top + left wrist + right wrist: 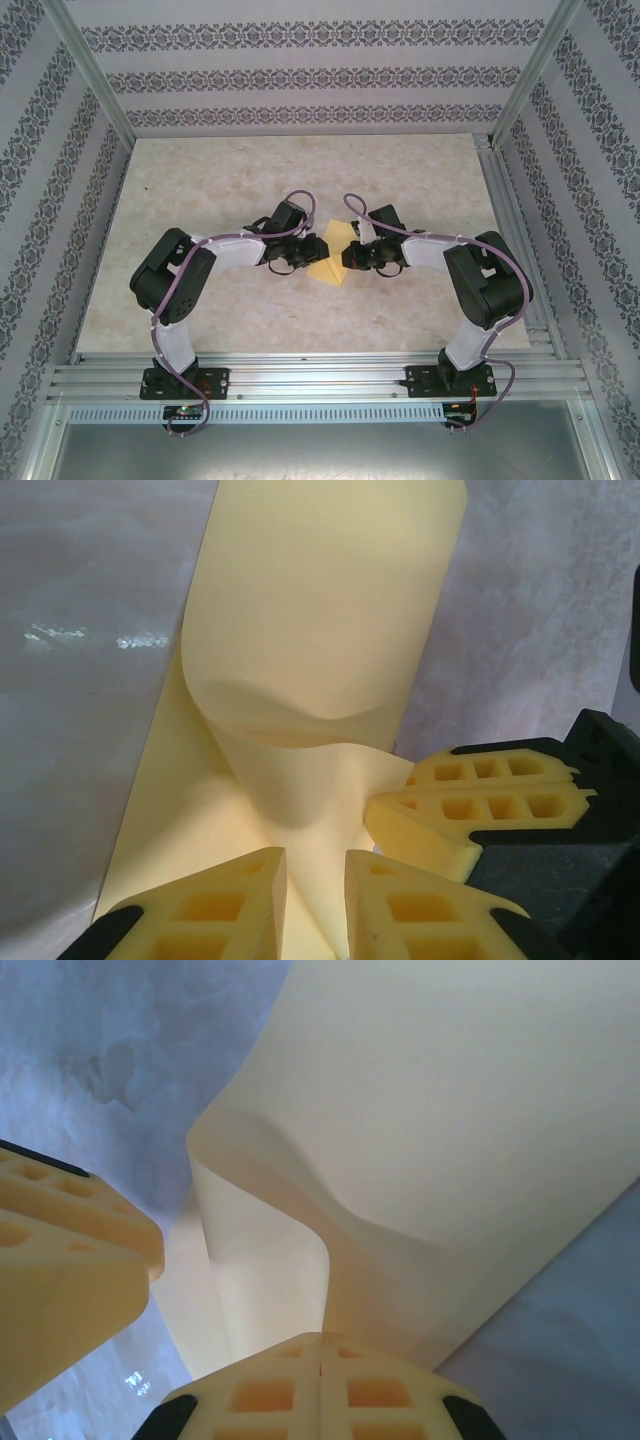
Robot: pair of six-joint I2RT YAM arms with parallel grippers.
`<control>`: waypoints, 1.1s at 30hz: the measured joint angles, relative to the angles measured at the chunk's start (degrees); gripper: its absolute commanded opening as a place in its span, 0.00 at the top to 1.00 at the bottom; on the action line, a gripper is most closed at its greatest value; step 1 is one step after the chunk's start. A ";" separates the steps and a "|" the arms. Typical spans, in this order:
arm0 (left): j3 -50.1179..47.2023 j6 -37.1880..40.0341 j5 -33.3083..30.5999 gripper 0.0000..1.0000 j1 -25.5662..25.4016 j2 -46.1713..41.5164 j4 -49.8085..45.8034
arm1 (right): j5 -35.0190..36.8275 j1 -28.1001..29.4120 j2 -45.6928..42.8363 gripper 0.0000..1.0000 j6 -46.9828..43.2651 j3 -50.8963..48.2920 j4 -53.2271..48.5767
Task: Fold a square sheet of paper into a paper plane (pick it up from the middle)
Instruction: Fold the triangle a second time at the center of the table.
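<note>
So this is early in the folding, nowhere near a dart yet. The paper (320,610) sits mid-table (200,180), right between the two grippers. Part of it lies flat and one flap is lifted and curled over in a soft loop, with no sharp crease that I can see.

The right gripper (320,1345) is clamped tight, fingers pressed together. The curled edge runs straight into the seam, so I'd say it's pinching the paper there. The left gripper (315,865) has its fingers a little apart with nothing between them and the paper lying beyond the tips. To me it's hovering over the paper rather than squeezing it.

My read is that they're partway through the first fold, bringing one side over the other.

For the next move I'd guess the left needs to get a proper hold. Then the flap has to be laid down with its edges lined up before anyone presses. Thin paper like this will buckle or crease crooked if the two pull unevenly.
</note>
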 measured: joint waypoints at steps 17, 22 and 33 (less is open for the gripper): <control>-0.44 0.07 0.00 0.72 -0.04 0.85 0.00 | 4.79 1.29 0.52 0.97 -1.66 2.62 -5.60; -0.42 0.52 0.00 0.72 -0.04 0.85 -0.04 | 5.57 1.66 1.22 0.97 -1.64 2.93 -5.84; -0.42 1.62 -0.02 0.72 -0.04 0.83 -0.35 | 7.61 2.64 1.16 0.97 -1.55 3.10 -5.90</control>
